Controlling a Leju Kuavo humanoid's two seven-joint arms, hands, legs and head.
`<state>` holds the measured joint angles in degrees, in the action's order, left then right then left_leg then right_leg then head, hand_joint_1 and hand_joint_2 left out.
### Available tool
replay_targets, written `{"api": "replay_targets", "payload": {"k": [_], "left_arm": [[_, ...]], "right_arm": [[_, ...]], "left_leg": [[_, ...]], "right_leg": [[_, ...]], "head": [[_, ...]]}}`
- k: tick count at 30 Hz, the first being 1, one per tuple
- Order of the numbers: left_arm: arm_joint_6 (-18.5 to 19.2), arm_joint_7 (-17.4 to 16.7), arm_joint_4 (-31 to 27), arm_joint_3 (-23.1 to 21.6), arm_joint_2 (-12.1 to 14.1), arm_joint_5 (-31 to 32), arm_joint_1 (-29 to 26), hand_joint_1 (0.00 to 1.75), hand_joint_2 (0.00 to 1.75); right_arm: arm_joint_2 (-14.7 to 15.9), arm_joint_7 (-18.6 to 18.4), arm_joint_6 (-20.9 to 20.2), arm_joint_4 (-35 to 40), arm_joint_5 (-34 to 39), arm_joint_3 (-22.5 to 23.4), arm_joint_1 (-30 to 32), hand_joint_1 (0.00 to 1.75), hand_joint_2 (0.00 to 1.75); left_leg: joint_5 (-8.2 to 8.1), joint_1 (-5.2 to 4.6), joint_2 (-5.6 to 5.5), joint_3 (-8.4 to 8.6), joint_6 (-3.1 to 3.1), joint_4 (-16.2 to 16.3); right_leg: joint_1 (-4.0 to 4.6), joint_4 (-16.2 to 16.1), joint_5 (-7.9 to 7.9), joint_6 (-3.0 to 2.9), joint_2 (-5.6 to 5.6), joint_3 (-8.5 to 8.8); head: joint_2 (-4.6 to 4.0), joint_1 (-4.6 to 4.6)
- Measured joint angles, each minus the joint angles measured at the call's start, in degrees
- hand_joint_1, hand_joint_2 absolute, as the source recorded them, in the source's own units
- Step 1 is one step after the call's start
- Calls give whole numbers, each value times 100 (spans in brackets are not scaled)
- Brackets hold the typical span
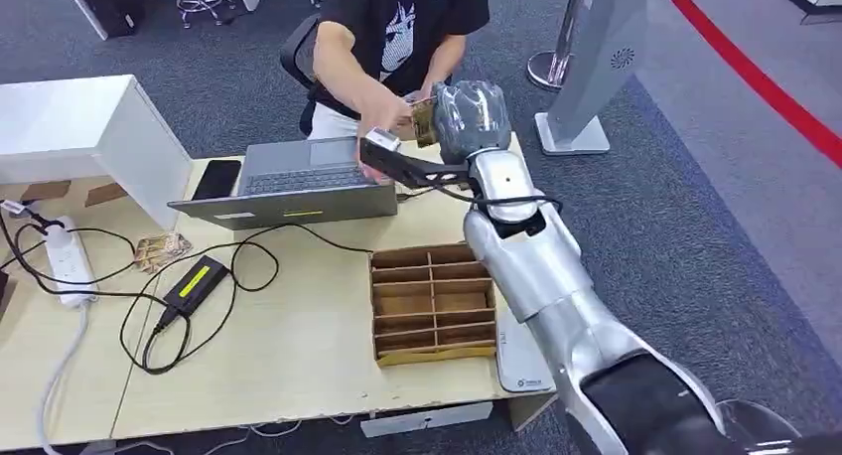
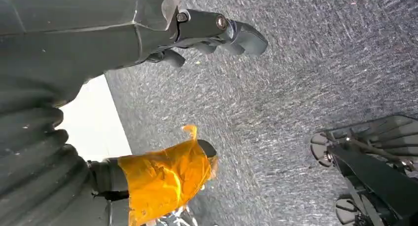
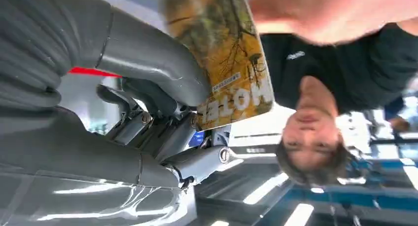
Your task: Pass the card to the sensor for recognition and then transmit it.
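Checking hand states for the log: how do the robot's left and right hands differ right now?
The right hand is raised over the table's far edge, near the person; the left hand hangs over grey carpet. The right hand grips a yellow card between thumb and fingers; the left hand holds nothing, its fingers apart. Both share grey ribbed covers.

Bright, even indoor light across the head view; the tabletop (image 1: 298,376) is evenly lit with faint shadows under the cables (image 1: 149,306). The arm (image 1: 536,266) throws pale glare off its silver shell. At the right wrist, the card (image 3: 226,58) is soft, the person's hand (image 3: 335,14) smeared, ceiling lights (image 3: 266,189) blown out. At the left wrist the carpet (image 2: 305,88) streaks with blur.
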<state>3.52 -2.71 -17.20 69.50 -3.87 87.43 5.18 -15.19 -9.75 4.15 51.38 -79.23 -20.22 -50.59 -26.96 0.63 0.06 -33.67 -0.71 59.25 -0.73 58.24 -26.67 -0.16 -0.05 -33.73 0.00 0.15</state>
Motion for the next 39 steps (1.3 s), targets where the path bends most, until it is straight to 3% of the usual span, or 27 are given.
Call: {"api": "replay_targets", "payload": {"k": [3,4,8,13,19,22,29,34,36,39], "left_arm": [[4,0,2,-44,7,0,14,0,175],[11,0,2,-55,9,0,14,0,175],[20,4,4,-87,26,0,17,0,175],[35,7,11,-98,66,-2,21,0,175],[44,7,15,-100,105,-4,19,0,175],[46,24,17,-100,123,-4,20,0,175],[44,48,52,-126,164,-4,-6,0,175],[-4,55,61,-146,175,-4,-22,0,175],[-20,55,61,-146,173,-7,-25,0,175],[-44,55,61,-146,175,-17,-52,0,175]], "right_arm": [[-92,-39,-9,-413,-48,87,-217,169,175],[-118,-28,-7,-504,-29,122,-248,3,175],[-288,327,-183,-823,666,367,-331,0,175],[-389,785,-450,-1145,2519,584,-453,0,175],[-404,995,-531,-1473,3397,1017,-602,0,175],[-325,1124,-551,-1639,4021,1469,-672,0,175],[610,1534,-647,-2181,6345,3360,-620,0,175],[1434,2191,-1527,-2632,7956,5009,144,0,175],[1675,2291,-1941,-2817,8558,5679,594,0,175],[1911,2256,-2238,-3029,9159,6424,1284,0,175]], "left_leg": [[0,0,0,0,0,0],[0,0,-1,0,0,0],[0,1,-1,0,-1,-1],[1,1,-1,-1,-1,-1],[1,0,-2,-2,-1,0],[1,0,-3,-1,-1,2],[6,-2,-53,-4,10,9],[-7,-1,-67,-1,28,10],[-13,-1,-69,-3,36,9],[-22,1,-64,1,35,6]], "right_leg": [[0,0,0,0,0,0],[0,0,0,0,-1,0],[1,1,0,0,0,-2],[1,1,0,0,-1,-2],[1,-1,0,0,-2,-2],[0,-5,0,0,-3,-3],[0,-23,0,9,-52,16],[0,-37,-4,22,-64,31],[0,-39,-10,29,-66,36],[1,-40,-13,27,-60,32]], "head": [[0,-2],[0,0],[0,0],[0,0],[0,0],[0,-2],[2,-2],[0,0],[0,-2],[0,-2]]}}
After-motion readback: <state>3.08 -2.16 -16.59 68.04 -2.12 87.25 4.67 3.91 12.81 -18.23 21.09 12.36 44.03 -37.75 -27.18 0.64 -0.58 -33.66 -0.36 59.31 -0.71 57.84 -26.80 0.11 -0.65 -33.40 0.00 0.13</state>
